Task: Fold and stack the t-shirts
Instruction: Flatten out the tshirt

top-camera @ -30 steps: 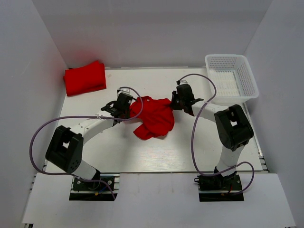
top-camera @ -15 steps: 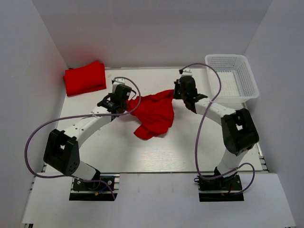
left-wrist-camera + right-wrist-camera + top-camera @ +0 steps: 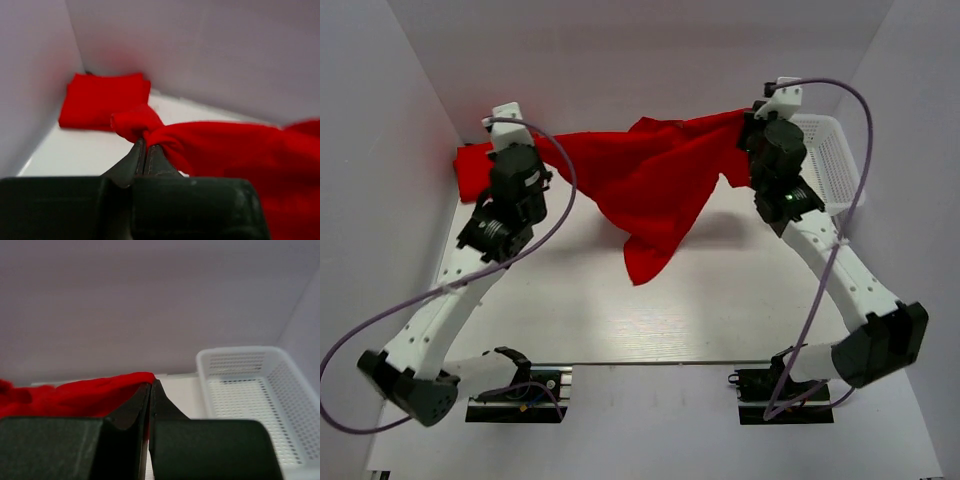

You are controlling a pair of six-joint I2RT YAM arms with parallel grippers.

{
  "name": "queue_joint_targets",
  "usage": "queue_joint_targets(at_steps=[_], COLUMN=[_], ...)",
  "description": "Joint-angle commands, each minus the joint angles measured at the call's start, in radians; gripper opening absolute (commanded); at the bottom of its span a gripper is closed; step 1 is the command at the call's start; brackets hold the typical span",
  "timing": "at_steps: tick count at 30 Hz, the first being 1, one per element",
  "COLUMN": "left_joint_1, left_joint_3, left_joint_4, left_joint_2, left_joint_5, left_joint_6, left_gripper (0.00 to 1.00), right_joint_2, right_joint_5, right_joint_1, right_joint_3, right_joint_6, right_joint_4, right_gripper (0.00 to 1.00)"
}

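A red t-shirt (image 3: 655,185) hangs in the air, stretched between my two raised grippers, its lower part drooping to a point above the table. My left gripper (image 3: 542,143) is shut on its left end, seen bunched at the fingertips in the left wrist view (image 3: 146,141). My right gripper (image 3: 748,115) is shut on its right end, with the cloth edge (image 3: 100,392) pinched between the fingers. A second red t-shirt, folded (image 3: 472,165), lies at the back left corner; it also shows in the left wrist view (image 3: 105,100).
A white mesh basket (image 3: 830,170) stands at the back right, partly behind my right arm, and shows in the right wrist view (image 3: 250,390). White walls enclose the table (image 3: 720,300) on three sides.
Both grippers have risen high and spread apart, lifting the red t-shirt off the table and stretching it out between them. The folded shirt has not moved.
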Motion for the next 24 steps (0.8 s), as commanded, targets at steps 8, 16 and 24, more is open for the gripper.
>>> queue_joint_targets(at_steps=[8,16,24], left_joint_1=[0.004,0.004,0.004], left_joint_3=[0.136,0.308,0.365], left_joint_4=[0.160,0.100,0.100], left_joint_2=[-0.298,-0.344,-0.312], left_joint_5=[0.026,0.299,0.348], left_joint_6=[0.233,0.274,0.283], left_gripper=[0.00,0.00,0.00], right_joint_2=[-0.297,-0.352,-0.354], right_joint_5=[0.177,0.116,0.070], right_joint_1=[-0.025,-0.022,-0.022], right_joint_3=[0.127,0.317,0.399], right_joint_6=[-0.250,-0.382,-0.401], right_joint_4=[0.069,0.053,0.013], right_gripper=[0.00,0.00,0.00])
